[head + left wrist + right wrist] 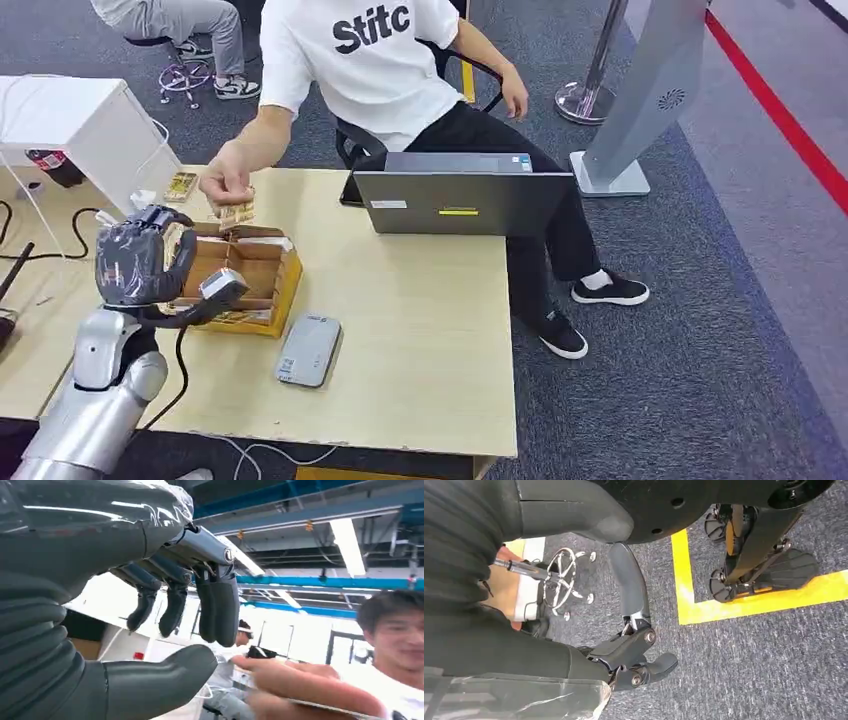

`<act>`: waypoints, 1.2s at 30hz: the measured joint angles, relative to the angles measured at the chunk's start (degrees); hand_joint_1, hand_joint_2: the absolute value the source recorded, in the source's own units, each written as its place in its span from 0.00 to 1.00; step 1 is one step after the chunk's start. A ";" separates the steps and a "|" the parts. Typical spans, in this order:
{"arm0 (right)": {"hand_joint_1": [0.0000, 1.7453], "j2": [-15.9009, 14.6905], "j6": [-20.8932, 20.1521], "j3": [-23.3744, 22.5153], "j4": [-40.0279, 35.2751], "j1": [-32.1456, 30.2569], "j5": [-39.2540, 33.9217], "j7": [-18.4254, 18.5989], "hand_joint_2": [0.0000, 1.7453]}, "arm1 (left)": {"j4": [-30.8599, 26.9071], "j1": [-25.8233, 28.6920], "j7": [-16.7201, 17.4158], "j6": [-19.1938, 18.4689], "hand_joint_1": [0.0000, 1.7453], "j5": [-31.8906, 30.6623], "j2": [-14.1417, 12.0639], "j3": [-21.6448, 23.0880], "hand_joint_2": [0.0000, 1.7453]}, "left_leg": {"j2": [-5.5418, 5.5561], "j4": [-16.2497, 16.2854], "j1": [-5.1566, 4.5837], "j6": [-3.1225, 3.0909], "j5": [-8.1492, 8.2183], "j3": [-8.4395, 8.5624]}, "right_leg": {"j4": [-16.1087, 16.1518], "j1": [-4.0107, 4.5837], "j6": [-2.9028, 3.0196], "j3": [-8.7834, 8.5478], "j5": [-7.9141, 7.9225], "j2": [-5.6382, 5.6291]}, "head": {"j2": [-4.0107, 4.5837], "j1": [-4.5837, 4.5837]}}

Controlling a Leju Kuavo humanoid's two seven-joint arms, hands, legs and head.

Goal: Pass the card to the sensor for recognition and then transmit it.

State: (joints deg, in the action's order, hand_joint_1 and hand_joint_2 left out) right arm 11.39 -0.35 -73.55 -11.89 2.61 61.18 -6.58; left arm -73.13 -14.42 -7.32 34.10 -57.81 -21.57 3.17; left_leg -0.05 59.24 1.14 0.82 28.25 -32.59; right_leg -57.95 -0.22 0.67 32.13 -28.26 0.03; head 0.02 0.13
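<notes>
Grey left hand (135, 262) fingers (218, 605) spread, empty; head view shows person's hand (225, 183) holding card (237, 213).

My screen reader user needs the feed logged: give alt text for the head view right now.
The robot's left hand is raised, open and empty, over a wooden card box on a light table, while a seated person's hand holds a card just beyond it. A grey sensor and laptop lie nearby.

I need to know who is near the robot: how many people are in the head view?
2. One person in a white T-shirt sits behind the light wooden table; another in grey trousers sits at the top left, mostly cropped.
</notes>
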 joint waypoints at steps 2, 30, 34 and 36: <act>0.00 0.00 0.02 0.00 0.00 0.02 0.00 0.00 1.00 | -0.42 0.01 0.09 0.00 0.00 0.07 -0.20 -0.46 1.00 | -0.01 0.00 0.00 0.00 0.00 0.00 | 0.00 0.00 0.00 0.00 0.01 0.00 | 0.00 0.00; 0.00 0.00 0.09 -2.30 0.22 -0.14 -1.62 -0.74 1.00 | -25.31 23.01 -5.11 -13.73 0.00 4.63 3.13 -3.45 1.00 | -0.14 -0.01 -0.01 0.01 0.03 -0.07 | 0.03 -0.01 0.00 0.14 0.00 -0.13 | 0.00 0.02; 0.00 0.00 -0.17 -2.29 0.22 -0.10 -0.85 -1.33 1.00 | -26.01 25.24 -0.67 -16.55 0.00 -2.93 1.16 -0.90 1.00 | -0.12 -0.01 0.00 0.02 0.03 -0.08 | 0.03 0.00 0.00 0.14 0.00 -0.11 | 0.00 0.02; 0.00 0.00 -0.17 -2.29 0.22 -0.12 -0.44 -1.38 1.00 | -25.73 25.30 1.29 -16.00 0.00 -7.02 0.32 -0.15 1.00 | -0.11 -0.01 0.00 0.02 0.02 -0.08 | 0.03 0.00 0.00 0.13 0.00 -0.09 | 0.00 0.00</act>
State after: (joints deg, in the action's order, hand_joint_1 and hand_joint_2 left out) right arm 11.39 -0.52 -75.84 -11.67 2.49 60.74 -7.96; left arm -98.86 10.87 -6.03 18.10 -64.83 -21.25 3.02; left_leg -0.17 59.24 1.14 0.84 28.27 -32.67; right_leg -57.93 -0.22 0.67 32.26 -28.25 -0.06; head 0.02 0.13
